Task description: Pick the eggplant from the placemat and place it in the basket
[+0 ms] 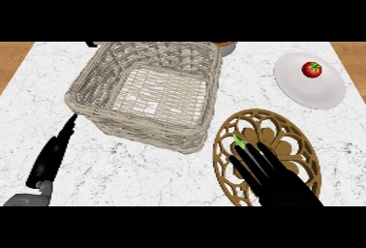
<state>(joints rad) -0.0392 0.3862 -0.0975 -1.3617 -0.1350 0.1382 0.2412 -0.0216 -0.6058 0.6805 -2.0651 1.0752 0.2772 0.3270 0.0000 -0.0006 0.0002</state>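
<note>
the eggplant lies on the placemat, near its left-middle part, and only the green stem end and a bit of dark body show; the rest is hidden under the right hand. that hand lies over it with its fingers stretched out long and fairly straight, pointing up-left toward the stem. whether any finger or the thumb is curled under the body cannot be told, so it reads as fingers apart and laid on top, not clamped.

judging by the look, the eggplant is small, light and smooth-skinned, likely slippery, and stiff enough not to bend. the best hold is probably across the thick middle of the body, thumb on one side and fingers on the other, not at the thin stem.

the placemat is a round brown openwork piece, so fingertips could catch in its holes. the basket, woven and pale with high walls, stands just beside the placemat to the left, so the lift must clear its rim. the left hand rests at the lower left edge, dark and narrow from this angle.

the counter is white marble. a white plate with a tomato sits at upper right, well apart from the basket.
</note>
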